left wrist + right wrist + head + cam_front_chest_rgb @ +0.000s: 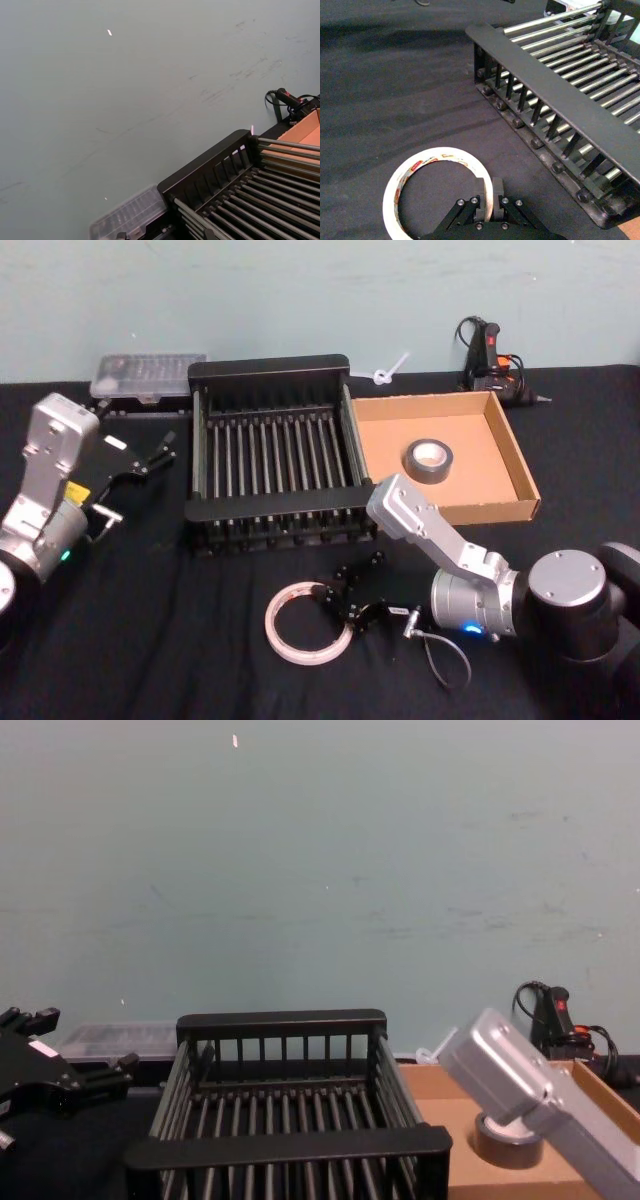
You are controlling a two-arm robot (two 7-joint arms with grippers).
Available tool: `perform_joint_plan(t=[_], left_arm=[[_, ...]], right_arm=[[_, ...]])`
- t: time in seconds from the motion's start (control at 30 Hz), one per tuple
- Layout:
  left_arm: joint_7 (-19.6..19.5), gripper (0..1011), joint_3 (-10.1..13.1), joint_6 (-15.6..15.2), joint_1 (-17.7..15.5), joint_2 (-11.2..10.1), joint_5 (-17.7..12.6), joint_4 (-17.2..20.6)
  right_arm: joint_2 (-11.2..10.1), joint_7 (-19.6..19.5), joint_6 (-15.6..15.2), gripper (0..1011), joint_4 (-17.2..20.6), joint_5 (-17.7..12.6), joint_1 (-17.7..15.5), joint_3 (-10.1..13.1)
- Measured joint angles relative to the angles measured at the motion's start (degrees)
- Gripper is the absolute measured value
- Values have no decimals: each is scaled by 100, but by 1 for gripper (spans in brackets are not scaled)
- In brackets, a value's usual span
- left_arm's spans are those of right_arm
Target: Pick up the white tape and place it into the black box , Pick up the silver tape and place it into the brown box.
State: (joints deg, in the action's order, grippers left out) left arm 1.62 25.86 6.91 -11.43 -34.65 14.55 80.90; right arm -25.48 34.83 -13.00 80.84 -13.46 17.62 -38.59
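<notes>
A table covered in black cloth (pixel 150 640) is set against a pale blue-green wall (pixel 320 870). Nearest the robot, the white tape (pixel 307 622), a large thin ring with a red-printed inner core, lies flat on the cloth in front of the black box. The right gripper (pixel 340 608) is lowered onto the ring's right side; in the right wrist view its two fingers (pixel 481 207) are closed on the band, one inside the ring and one outside, so the tape (pixel 436 186) is gripped while it rests on the cloth.

Just behind the ring stands the black box (pixel 270 375), a black plastic crate with a thick rim and barred sides and bottom. Its slatted near wall is seen close to the ring in the right wrist view (pixel 555 100).

To the left of the crate, the left gripper (pixel 140 462) is held above the cloth with its fingers spread apart, nothing between them. It is seen at the lower left of the chest view (pixel 60 1070).

Directly right of the crate lies the brown box (pixel 515 455), a shallow cardboard tray with low walls. The silver tape (pixel 429 460), a small thick dark grey roll with a pale core, is lying flat inside it.

Farthest back, a clear plastic case (pixel 145 375) lies behind the crate's left corner, and a black tool with red markings and cable (pixel 490 360) lies by the wall behind the cardboard tray.
</notes>
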Motion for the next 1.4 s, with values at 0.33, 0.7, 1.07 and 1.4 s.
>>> perform_joint_plan(t=[0.33,0.7,1.07,1.4], left_arm=[[0,1001,0,0,0,0,0,0],[0,1001,0,0,0,0,0,0],[0,1001,0,0,0,0,0,0],[0,1001,0,0,0,0,0,0]], right_arm=[[-188,135,91,97,289,-155,-39,112],[-494,219,227,97,780,-504,-82,358],[-506,-23,280,97,803,-748,118,603],[-171,-530,3,97,455,-685,432,694]])
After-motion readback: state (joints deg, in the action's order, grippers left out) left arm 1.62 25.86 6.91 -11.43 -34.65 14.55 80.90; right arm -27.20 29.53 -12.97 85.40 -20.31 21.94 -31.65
